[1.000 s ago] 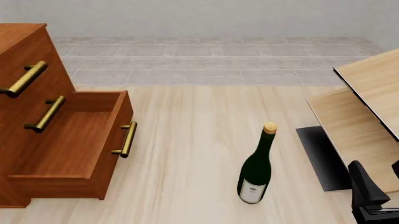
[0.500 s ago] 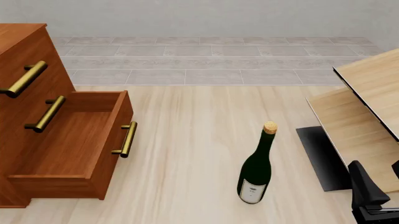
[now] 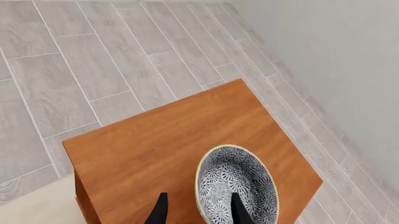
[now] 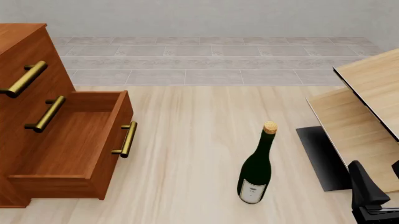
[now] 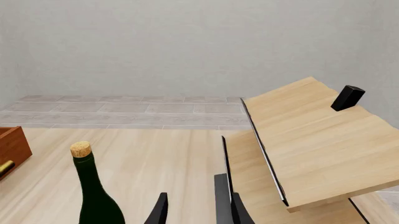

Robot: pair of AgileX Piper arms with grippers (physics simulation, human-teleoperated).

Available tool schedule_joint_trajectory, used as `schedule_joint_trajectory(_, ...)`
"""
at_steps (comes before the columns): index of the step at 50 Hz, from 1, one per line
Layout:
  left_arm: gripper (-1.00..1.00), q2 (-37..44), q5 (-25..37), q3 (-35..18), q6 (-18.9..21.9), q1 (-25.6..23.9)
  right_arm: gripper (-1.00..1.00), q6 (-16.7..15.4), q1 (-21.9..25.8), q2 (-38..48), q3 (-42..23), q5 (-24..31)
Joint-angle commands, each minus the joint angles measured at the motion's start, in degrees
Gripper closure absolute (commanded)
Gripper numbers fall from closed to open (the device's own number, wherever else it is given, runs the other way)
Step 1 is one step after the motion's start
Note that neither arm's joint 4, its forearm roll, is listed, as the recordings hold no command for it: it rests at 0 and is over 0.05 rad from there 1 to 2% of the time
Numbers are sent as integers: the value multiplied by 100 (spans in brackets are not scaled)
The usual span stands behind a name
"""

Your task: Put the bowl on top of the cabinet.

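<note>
In the left wrist view the bowl (image 3: 238, 185), white with a dense blue-grey floral pattern, sits on the flat reddish-brown top of the cabinet (image 3: 156, 144), near one edge. My left gripper (image 3: 198, 212) is open and straddles the bowl's rim, one finger inside the bowl and one outside with a gap to the wall. The front view shows the cabinet (image 4: 28, 60) at the left with its lower drawer (image 4: 68, 144) pulled out; the bowl and left gripper are out of that view. My right gripper (image 5: 196, 212) is open and holds nothing, low at the front right.
A dark green wine bottle (image 4: 257, 168) with a cork stands on the table right of centre. Pale light-wood furniture with black edging (image 4: 365, 107) fills the right side, close to the right gripper. Brass bar handles (image 4: 126, 139) stick out from the cabinet.
</note>
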Motion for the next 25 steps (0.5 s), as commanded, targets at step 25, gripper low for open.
schedule_joint_trajectory(25, -100, -650, 346, -683, -133, -11, -100, -1, -1, 0, 0, 0)
